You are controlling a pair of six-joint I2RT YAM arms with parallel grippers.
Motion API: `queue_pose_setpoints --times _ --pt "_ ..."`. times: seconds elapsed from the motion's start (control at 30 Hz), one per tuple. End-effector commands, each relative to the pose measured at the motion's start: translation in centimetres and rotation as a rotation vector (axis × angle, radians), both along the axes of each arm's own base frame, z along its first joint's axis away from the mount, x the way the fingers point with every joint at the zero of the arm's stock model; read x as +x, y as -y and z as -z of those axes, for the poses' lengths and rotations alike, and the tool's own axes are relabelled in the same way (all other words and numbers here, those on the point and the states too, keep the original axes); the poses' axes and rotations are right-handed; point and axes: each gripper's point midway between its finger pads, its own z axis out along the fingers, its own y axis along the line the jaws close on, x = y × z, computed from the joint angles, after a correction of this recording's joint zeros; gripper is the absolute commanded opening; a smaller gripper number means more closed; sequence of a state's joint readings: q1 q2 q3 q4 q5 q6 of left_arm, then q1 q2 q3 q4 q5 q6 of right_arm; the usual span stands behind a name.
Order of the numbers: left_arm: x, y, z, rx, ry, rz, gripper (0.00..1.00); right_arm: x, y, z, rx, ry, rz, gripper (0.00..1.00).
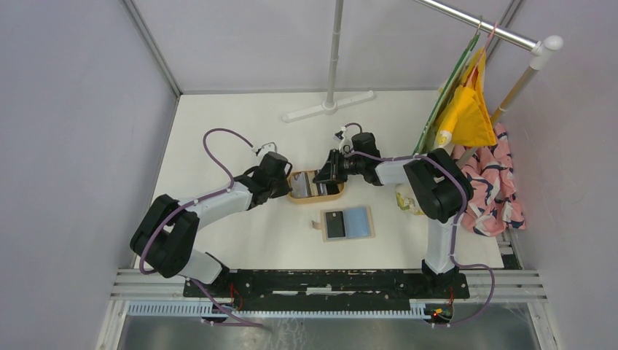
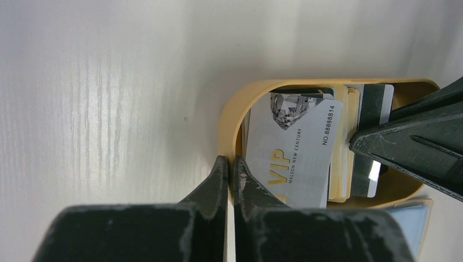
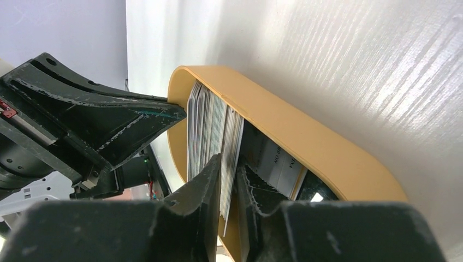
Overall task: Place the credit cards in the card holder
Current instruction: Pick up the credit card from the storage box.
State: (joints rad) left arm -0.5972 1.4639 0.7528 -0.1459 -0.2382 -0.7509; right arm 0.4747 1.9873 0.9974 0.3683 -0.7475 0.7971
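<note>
An oval wooden tray [image 1: 318, 195] holds the credit cards [image 1: 307, 186]. In the left wrist view a grey VIP card [image 2: 295, 147] lies on top of the stack in the tray [image 2: 232, 117]. My left gripper [image 1: 286, 184] is shut on the tray's left rim [image 2: 230, 173]. My right gripper [image 1: 321, 177] is shut on several cards stood on edge [image 3: 210, 123] inside the tray [image 3: 306, 142]. The beige card holder [image 1: 347, 223] lies open nearer the arms, light blue lining up, with a black card on its left half.
A white stand base [image 1: 328, 109] lies at the back of the table. A clothes rail with yellow fabric [image 1: 466, 113] and pink patterned cloth [image 1: 495, 186] stands at the right. A small yellowish packet [image 1: 407, 203] lies by the right arm.
</note>
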Motion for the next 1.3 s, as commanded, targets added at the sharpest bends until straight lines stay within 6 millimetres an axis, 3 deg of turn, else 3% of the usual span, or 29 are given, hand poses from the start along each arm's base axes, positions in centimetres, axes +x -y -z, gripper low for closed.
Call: queue_pose_setpoints --times 0.0,0.3,0.5,0.6,0.8,0.93,1.1,1.27 --pt "3.0 1.8 -3.8 -0.095 0.122 -0.041 0.02 1.3 0.7 -2.1 -0.001 0.093 0.024 0.20" --pt "3.0 1.5 -3.9 -0.081 0.125 -0.050 0.02 2.2 2.2 -2.5 -0.044 0.138 0.048 0.15" --pt "3.2 1.2 -4.2 -0.075 0.130 -0.052 0.02 2.1 2.5 -3.0 -0.055 0.164 0.035 0.05" --pt "3.2 1.2 -4.3 -0.079 0.132 -0.051 0.11 2.2 2.7 -3.4 -0.050 0.178 0.033 0.00" --pt "3.1 1.1 -5.8 -0.093 0.157 -0.043 0.37 1.9 2.9 -5.4 -0.012 0.232 -0.002 0.00" --pt "2.8 0.8 -7.1 -0.094 0.181 -0.031 0.46 1.7 3.5 -6.6 0.005 0.271 -0.020 0.00" --pt "2.0 1.1 -9.3 -0.123 0.232 0.035 0.50 -0.2 3.5 -8.4 0.091 0.328 -0.124 0.00" --pt "0.5 2.3 -12.4 -0.198 0.344 0.176 0.54 -4.0 3.6 -10.3 0.205 0.410 -0.287 0.00"
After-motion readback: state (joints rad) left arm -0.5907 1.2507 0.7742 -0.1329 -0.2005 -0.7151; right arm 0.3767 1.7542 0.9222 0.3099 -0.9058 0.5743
